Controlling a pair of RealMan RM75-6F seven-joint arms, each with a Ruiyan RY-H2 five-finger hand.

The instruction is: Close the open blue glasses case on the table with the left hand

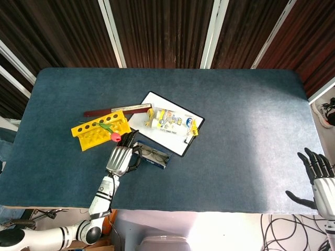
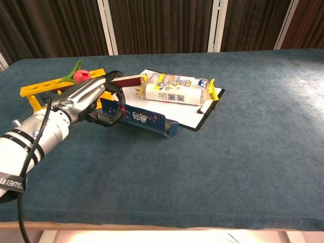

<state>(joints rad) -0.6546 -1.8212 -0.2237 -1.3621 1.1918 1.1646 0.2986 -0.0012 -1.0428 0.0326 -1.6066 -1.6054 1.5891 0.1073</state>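
The blue glasses case (image 1: 152,156) (image 2: 139,119) is held open above the blue cloth, just in front of the clipboard, with a pair of glasses inside it. Its patterned front wall faces the chest camera. My left hand (image 1: 120,159) (image 2: 85,99) grips the case's left end, fingers over the top and thumb curled against the front. In the head view alone, my right hand (image 1: 316,179) hangs open, fingers spread, off the table's front right corner, far from the case.
A white clipboard (image 1: 179,145) (image 2: 193,115) carries a printed packet (image 1: 167,120) (image 2: 174,88). A yellow rack (image 1: 98,129) (image 2: 34,90) with a red tulip (image 1: 114,137) (image 2: 80,75) stands behind my left hand. A dark red ruler (image 1: 112,111) lies behind the rack.
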